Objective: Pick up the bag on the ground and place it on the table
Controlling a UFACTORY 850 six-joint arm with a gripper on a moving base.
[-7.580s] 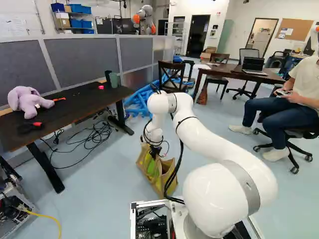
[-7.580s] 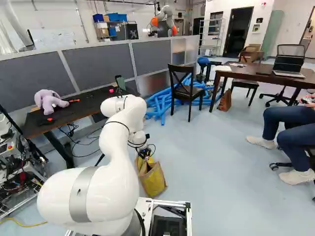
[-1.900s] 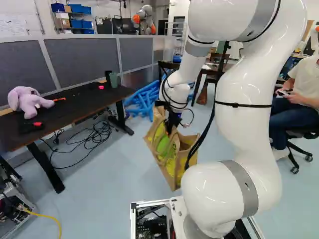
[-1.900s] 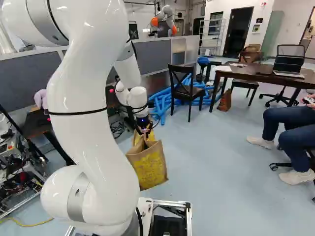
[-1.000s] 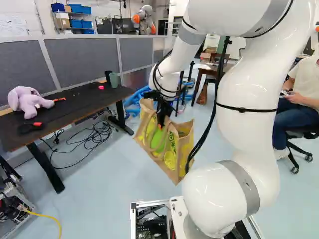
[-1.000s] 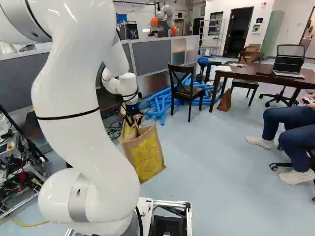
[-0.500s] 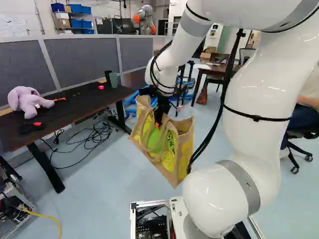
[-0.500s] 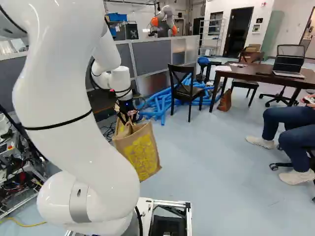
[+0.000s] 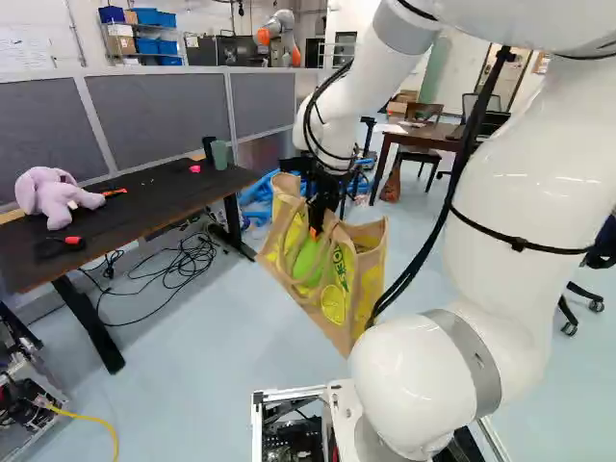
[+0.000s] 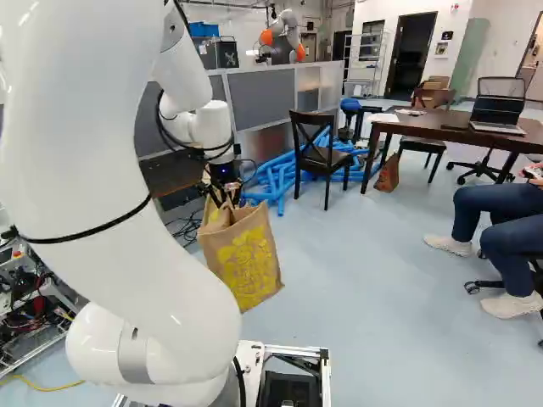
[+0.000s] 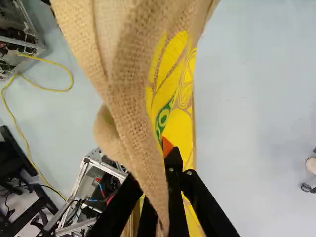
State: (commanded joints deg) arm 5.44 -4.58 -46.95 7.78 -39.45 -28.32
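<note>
Black fingers point(image 9: 318, 202) are gripping the bag point(image 10: 246, 263) by its top, and it is hanging tilted beneath them, above the floor point(image 9: 202, 395). To the fingers' left, the black-topped table point(image 9: 144, 202) is supporting a purple plush toy point(image 9: 48, 195); a brown table point(image 10: 411, 125) is standing ahead, to their right.

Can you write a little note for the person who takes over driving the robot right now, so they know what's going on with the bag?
Gripper: shut on the bag, near its top.
Bag: hanging tilted in the air, off the floor. It is not over the black table at the left of the left base view.
On that table: a purple stuffed toy and, near the far end, a green cup.
Done: bag picked up.
Left: probably take it to the black table, set it down clear of the toy and cup, then let go.
</note>
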